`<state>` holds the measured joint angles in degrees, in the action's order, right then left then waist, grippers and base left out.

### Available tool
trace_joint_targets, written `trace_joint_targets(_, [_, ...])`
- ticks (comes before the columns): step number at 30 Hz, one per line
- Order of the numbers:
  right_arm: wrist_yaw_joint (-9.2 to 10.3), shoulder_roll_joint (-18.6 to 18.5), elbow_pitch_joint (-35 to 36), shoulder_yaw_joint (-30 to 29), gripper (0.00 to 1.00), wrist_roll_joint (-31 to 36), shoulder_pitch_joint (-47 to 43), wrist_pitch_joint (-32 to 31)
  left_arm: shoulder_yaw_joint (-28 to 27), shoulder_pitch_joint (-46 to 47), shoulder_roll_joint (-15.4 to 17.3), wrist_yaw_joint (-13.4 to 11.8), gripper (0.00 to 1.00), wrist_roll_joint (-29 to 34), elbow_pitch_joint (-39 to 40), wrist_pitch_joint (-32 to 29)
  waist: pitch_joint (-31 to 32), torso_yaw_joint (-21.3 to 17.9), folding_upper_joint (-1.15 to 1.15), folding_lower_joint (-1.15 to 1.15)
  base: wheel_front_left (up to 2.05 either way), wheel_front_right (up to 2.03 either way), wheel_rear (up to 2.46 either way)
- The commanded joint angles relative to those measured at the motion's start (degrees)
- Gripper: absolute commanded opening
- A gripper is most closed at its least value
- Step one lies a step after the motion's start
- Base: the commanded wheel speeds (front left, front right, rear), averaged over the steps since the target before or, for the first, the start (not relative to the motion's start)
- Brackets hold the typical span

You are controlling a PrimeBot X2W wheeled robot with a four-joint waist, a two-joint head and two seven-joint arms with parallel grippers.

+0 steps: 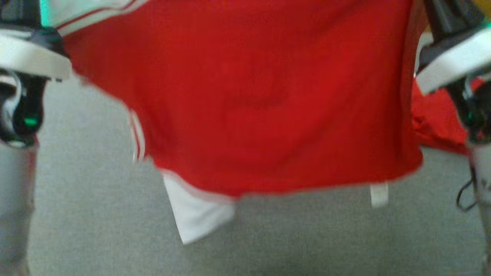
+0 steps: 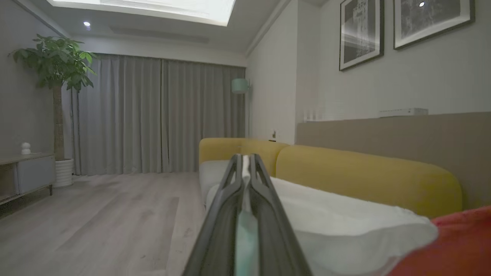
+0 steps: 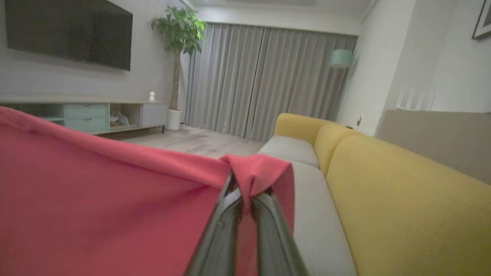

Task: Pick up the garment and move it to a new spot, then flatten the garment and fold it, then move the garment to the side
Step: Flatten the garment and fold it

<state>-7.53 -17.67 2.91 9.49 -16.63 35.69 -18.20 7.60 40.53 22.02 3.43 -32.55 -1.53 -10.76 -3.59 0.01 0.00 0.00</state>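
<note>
I am holding the red garment [image 1: 268, 96] up over the grey sofa seat [image 1: 76, 214], left gripper [image 2: 245, 159] and right gripper [image 3: 247, 193] each clenching a top corner, so it is hanging spread for flattening.

forearms [image 1: 15, 199]: pale grey | wrist collars [image 1: 32, 61]: white | claw fingers [image 2: 220, 222]: dark | cable [image 1: 465, 197]: black

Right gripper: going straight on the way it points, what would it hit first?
Beyond the red garment pinched by the right gripper, probably the grey curtains across the room; depth is unclear.
</note>
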Motion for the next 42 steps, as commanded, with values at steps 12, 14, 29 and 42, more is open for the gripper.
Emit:
trace_joint_targets(12, [0.04,-1.95,-34.59,7.6,0.0,8.75,42.65,14.81,1.89,41.12,2.61,1.16,0.0,9.26,-27.51,11.61,-20.57,1.11,0.0,0.0,0.0,0.0,0.0])
trace_joint_targets(14, [0.04,-1.1,-40.23,7.24,0.0,10.69,46.55,18.97,2.89,46.06,1.7,1.24,0.0,10.74,-32.31,14.78,-20.59,1.19,0.0,0.0,0.0,0.0,0.0])
trace_joint_targets(29, [0.04,1.31,-64.39,11.88,0.0,5.27,35.61,31.2,16.72,33.04,-2.13,4.02,0.0,8.27,-47.61,24.51,-15.61,3.84,0.0,0.0,0.0,0.0,0.0])
trace_joint_targets(42, [0.04,-5.54,-61.61,28.28,0.0,-11.65,14.06,19.03,32.26,4.39,8.1,4.05,0.0,-4.34,-36.9,19.91,-6.14,4.53,0.0,0.0,0.0,0.0,0.0])
